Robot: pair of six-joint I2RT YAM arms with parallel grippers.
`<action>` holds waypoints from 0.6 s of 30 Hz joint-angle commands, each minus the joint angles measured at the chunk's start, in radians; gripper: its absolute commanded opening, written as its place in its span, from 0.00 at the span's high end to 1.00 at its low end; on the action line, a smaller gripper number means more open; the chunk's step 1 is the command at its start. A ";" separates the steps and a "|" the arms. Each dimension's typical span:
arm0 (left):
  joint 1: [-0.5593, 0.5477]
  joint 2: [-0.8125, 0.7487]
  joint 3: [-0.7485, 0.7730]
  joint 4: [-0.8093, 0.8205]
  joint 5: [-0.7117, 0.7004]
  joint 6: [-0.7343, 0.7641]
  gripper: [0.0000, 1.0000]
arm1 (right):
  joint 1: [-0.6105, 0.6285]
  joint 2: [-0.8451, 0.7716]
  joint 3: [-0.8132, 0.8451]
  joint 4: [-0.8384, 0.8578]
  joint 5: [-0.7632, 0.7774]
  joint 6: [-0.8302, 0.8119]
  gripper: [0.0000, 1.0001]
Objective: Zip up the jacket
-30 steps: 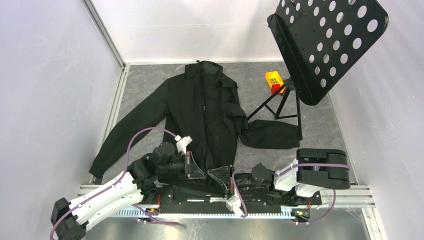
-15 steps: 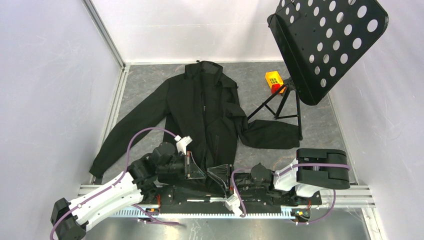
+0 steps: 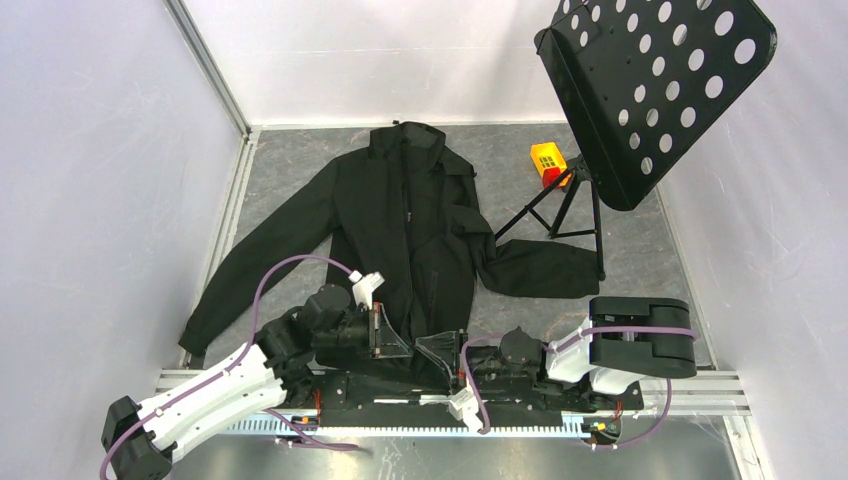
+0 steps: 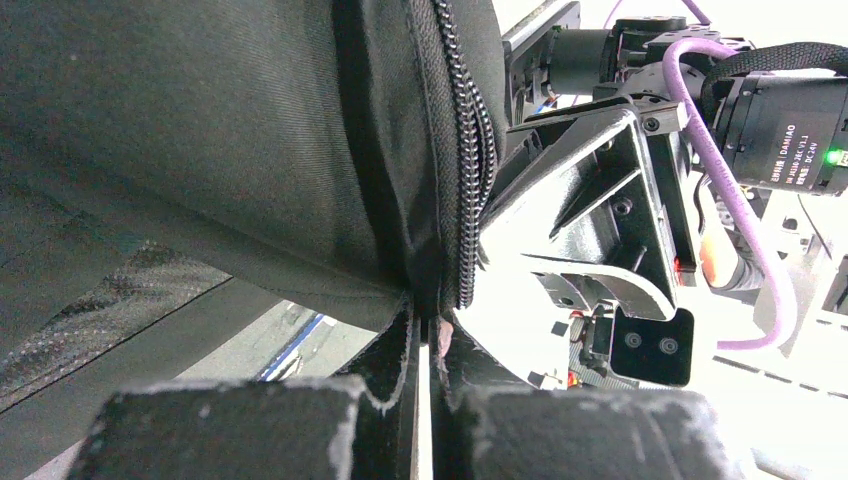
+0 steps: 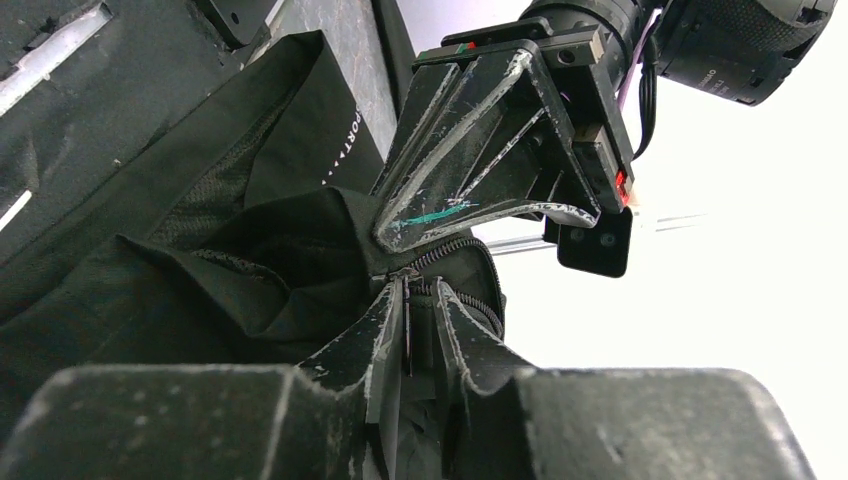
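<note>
The black jacket [image 3: 400,220] lies flat on the grey table, collar far, hem near the arm bases. Both grippers meet at the bottom of its front zipper. My left gripper [image 3: 400,343] is shut on the hem; in the left wrist view its jaws [image 4: 428,325] pinch the fabric edge just beside the zipper teeth [image 4: 465,150]. My right gripper [image 3: 438,350] faces it, touching close. In the right wrist view it [image 5: 420,290] is closing on the bunched jacket [image 5: 200,290] at the zipper's lower end [image 5: 455,250], with the left gripper's fingers [image 5: 480,160] right above.
A black perforated music stand [image 3: 650,80] hangs over the far right, its tripod legs [image 3: 560,215] by the jacket's right sleeve. A yellow and orange box [image 3: 547,160] sits behind them. White walls enclose the table; a metal rail [image 3: 700,385] runs along the near edge.
My right gripper and arm have shifted a little to the left, closer to the left gripper. The left arm and the jacket have hardly moved.
</note>
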 commanded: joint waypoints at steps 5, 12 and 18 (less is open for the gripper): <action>0.000 0.018 0.021 0.000 0.057 -0.033 0.98 | 0.003 -0.019 0.042 -0.035 0.009 0.024 0.99; -0.001 0.058 0.041 -0.052 0.033 -0.001 0.98 | 0.004 -0.077 0.127 -0.211 0.111 0.200 1.00; -0.002 0.127 0.055 -0.151 -0.006 0.054 0.98 | -0.001 -0.071 0.265 -0.352 0.468 0.390 1.00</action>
